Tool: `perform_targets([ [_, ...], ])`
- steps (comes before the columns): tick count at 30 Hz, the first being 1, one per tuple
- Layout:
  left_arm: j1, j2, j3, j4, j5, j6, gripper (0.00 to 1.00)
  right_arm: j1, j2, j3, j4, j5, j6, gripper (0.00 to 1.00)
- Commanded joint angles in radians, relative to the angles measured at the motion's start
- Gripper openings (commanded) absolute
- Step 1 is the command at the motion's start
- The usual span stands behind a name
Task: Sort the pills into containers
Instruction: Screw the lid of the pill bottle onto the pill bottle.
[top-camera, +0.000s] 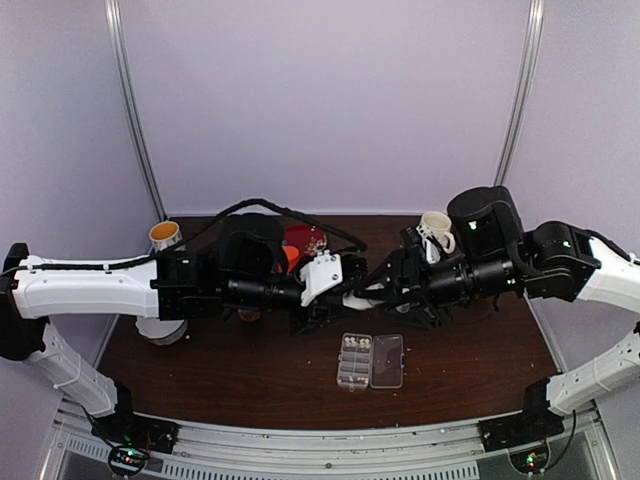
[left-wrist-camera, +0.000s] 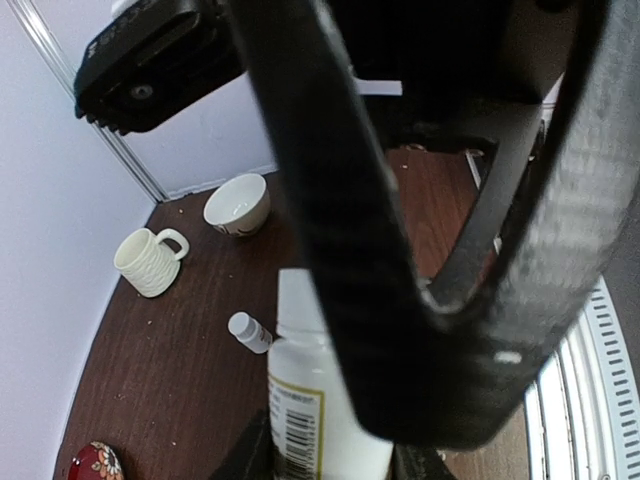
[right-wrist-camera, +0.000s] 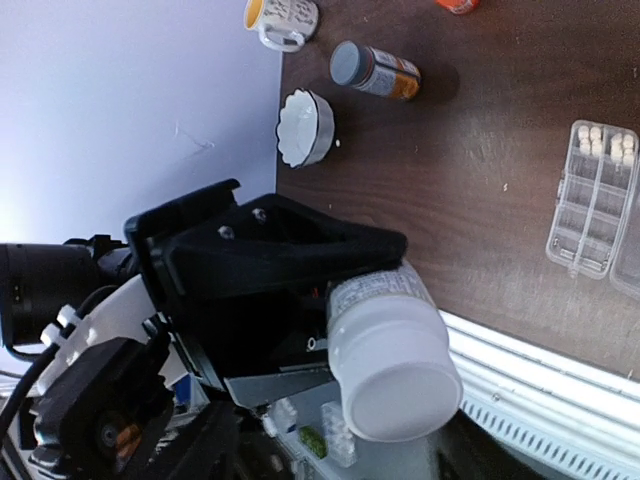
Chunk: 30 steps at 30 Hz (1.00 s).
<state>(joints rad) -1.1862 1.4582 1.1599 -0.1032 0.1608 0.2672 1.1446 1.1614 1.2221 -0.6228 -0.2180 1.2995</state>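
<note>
Uncapping seems my step: take the cap (right-wrist-camera: 395, 375) squarely, mouth kept up. Top view: the open organiser box (top-camera: 372, 362) lies toward the surface's near edge, pills (top-camera: 354, 344) in its far compartments. Left wrist: my left gripper (left-wrist-camera: 330, 455) clamps the white bottle (left-wrist-camera: 320, 390). Right wrist: cap on, nothing visibly touching it; how wide my right gripper (top-camera: 395, 288) stands I cannot tell.

Centre front of tabletop (top-camera: 250, 380): organiser box (top-camera: 370, 375), lid (top-camera: 388, 361) lying flat to the right of the compartments (top-camera: 353, 368); pills (top-camera: 353, 343) in the far-end compartments. Behind the box, above the tabletop: bottle (right-wrist-camera: 395, 370) in left end effector (right-wrist-camera: 345, 305), right end effector (top-camera: 395, 288) just to the right. Back left: mug (top-camera: 165, 236). Back right: second mug (top-camera: 436, 230). Between them, at the back: bowl (top-camera: 303, 238).
</note>
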Motion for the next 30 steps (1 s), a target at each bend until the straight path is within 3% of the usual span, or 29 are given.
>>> perform_targets([
  [1, -0.001, -0.013, -0.004, 0.118, 0.027, -0.031, 0.0, -0.025, -0.037, 0.068, -0.087, 0.019, -0.198, 0.75],
  [3, -0.001, -0.022, -0.024, 0.118, 0.031, -0.05, 0.0, -0.037, -0.071, 0.046, -0.097, 0.049, -0.308, 0.8],
  [7, -0.001, -0.033, -0.044, 0.131, 0.057, -0.093, 0.0, -0.043, -0.17, -0.094, 0.022, 0.006, -0.591, 0.8],
  [9, -0.001, -0.033, -0.049, 0.143, 0.085, -0.116, 0.0, -0.043, -0.207, -0.168, 0.081, -0.098, -0.859, 0.77],
  [12, -0.001, -0.036, -0.058, 0.18, 0.144, -0.156, 0.0, -0.043, -0.257, -0.23, 0.057, -0.21, -1.398, 0.72],
  [16, -0.001, -0.036, -0.063, 0.222, 0.206, -0.215, 0.0, -0.043, -0.297, -0.25, 0.075, -0.129, -1.863, 0.71],
  [20, -0.001, -0.038, -0.062, 0.215, 0.231, -0.243, 0.0, -0.043, -0.258, -0.2, 0.102, -0.092, -2.056, 0.71],
  [23, -0.001, -0.045, -0.065, 0.202, 0.242, -0.25, 0.0, -0.043, -0.22, -0.144, 0.061, -0.093, -2.11, 0.71],
  [30, -0.001, -0.047, -0.078, 0.207, 0.278, -0.264, 0.0, -0.043, -0.167, -0.067, -0.003, -0.119, -2.191, 0.56],
])
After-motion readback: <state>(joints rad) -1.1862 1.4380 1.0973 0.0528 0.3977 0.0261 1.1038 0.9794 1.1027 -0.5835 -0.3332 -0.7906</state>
